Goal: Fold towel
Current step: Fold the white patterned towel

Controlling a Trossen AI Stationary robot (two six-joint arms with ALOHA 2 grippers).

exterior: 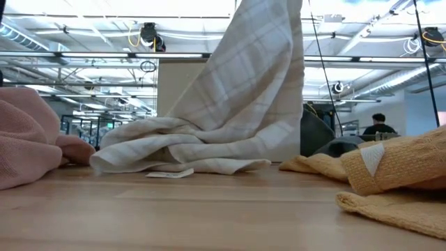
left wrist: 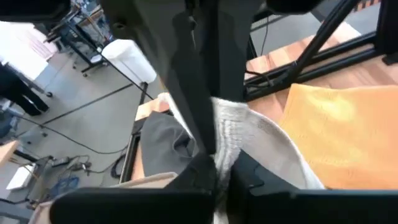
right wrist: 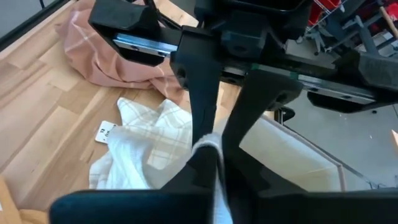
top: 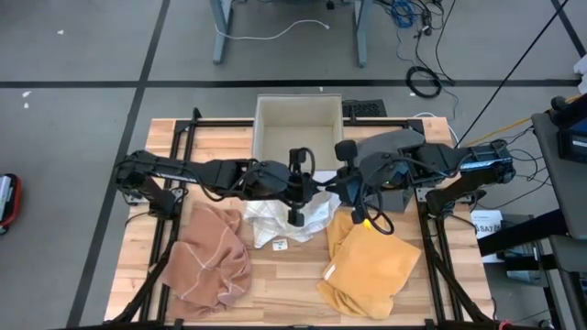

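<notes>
- Both the left gripper (left wrist: pixel 214 165) and right gripper (right wrist: pixel 214 168) are clamped on the white checked cloth towel (exterior: pixel 230 111).
- Judgement: spread them apart evenly to find corners before laying it flat.

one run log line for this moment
stage: lifting | left gripper: shut on white checked towel | right gripper: shut on same towel | towel: partly raised, rest on wooden table

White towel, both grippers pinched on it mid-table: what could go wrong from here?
1. The left gripper and right gripper pinch the white towel close together, so it may hang bunched rather than spread.
2. Its lower part still lies on the table between the pink towel and yellow towel; dragging could snag them.
</notes>
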